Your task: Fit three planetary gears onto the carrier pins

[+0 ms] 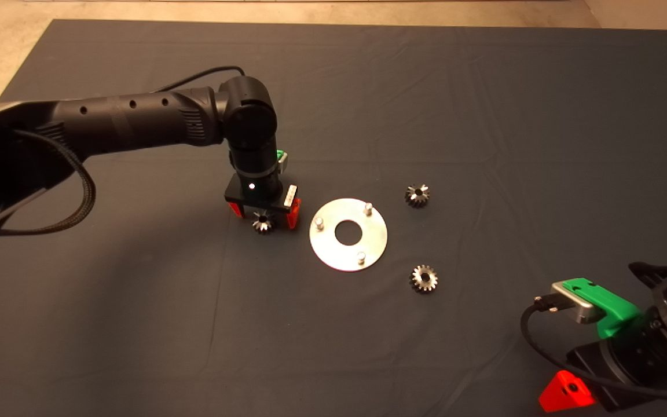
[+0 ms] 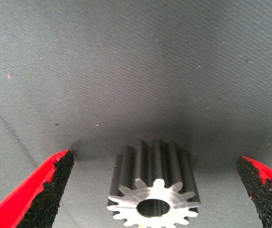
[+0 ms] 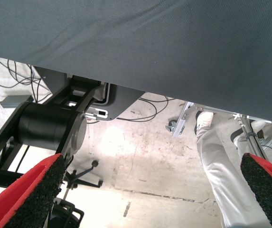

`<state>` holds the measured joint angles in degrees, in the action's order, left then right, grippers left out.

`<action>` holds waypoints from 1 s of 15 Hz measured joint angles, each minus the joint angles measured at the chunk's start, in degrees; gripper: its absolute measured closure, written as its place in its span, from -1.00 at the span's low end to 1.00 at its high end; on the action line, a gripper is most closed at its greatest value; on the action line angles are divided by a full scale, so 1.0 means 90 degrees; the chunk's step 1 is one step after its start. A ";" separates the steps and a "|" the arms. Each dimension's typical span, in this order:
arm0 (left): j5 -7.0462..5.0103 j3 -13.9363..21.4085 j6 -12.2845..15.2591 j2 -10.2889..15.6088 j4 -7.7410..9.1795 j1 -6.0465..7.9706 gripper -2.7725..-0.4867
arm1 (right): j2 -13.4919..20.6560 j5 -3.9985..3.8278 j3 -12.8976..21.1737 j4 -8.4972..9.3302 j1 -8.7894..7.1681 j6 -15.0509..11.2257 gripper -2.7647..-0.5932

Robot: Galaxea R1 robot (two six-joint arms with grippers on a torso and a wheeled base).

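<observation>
Fingers (image 2: pixel 45 190) of the left gripper (image 1: pixel 264 215) stand spread on either side of one planetary gear (image 2: pixel 154 187), with bare mat between each black pad and the teeth; nothing is grasped yet. This gear lies on the dark mat (image 1: pixel 136 301), bore toward the wrist camera, just beside the carrier plate (image 1: pixel 348 234) on the side from which the left arm reaches in. On the plate's opposite side lie the two other planetary gears (image 1: pixel 417 196) (image 1: pixel 424 278), each apart from the plate and from one another. All three carrier pins (image 1: pixel 319 222) (image 1: pixel 368 207) (image 1: pixel 361 256) stand bare around the plate's central hole.

Step in hand, as judged: pickup of the first gear, with no gear installed. Next move calls for closing the pads squarely across the tooth crowns, then lifting, carrying to the plate and aligning bore over pin before lowering.

Right gripper (image 3: pixel 150 194) waits well away from the plate at the mat's edge, fingers parted and holding nothing; its wrist view shows the floor, cables and a person's leg (image 3: pixel 216 171).

No brand or legible writing appears in any view.
</observation>
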<state>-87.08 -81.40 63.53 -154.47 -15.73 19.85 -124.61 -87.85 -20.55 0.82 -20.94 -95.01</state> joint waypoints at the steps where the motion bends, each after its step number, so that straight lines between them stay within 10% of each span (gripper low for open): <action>1: -0.0003 -0.0003 -0.0011 0.0000 0.0000 0.0000 -0.75 | 0.0001 0.0000 0.0000 0.0000 -0.0003 -0.0002 -0.99; 15: -0.0003 0.0111 0.0077 -0.0012 0.0003 0.0000 -0.46 | 0.0000 0.0002 0.0000 0.0000 -0.0001 0.0000 -0.99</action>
<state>-87.10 -80.40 64.22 -154.58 -15.70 19.85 -124.61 -87.83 -20.55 0.82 -20.95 -95.01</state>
